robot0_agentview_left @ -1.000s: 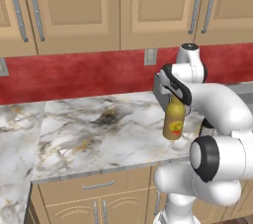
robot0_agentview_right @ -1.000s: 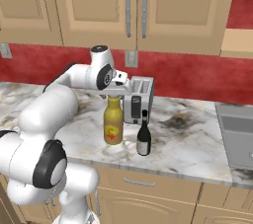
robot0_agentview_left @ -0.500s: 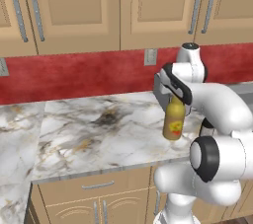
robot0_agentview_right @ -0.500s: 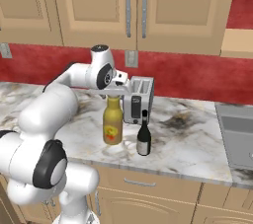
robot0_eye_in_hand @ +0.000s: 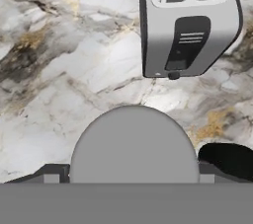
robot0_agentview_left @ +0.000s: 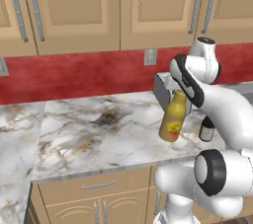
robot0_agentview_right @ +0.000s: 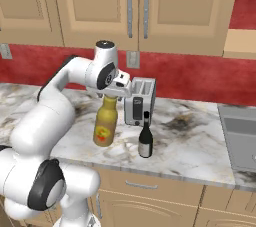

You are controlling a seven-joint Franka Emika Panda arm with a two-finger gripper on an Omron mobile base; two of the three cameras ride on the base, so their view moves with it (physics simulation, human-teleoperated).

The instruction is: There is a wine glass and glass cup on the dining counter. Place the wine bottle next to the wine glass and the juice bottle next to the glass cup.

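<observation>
Marble worktop (robot0_agentview_left: 89, 139) over tan cabinets carries a silver toaster (robot0_agentview_right: 138, 102) against the red wall. Juice bottle (robot0_agentview_right: 105, 121) is tilted, its base just above the worktop, left of the toaster in the right base view; wine bottle (robot0_agentview_right: 145, 141) stands upright just in front of the toaster. Gripper (robot0_agentview_right: 113, 92) sits at the juice bottle's neck, jaws spread wide around its cap, apparently grasping it; contact itself is hidden
</observation>
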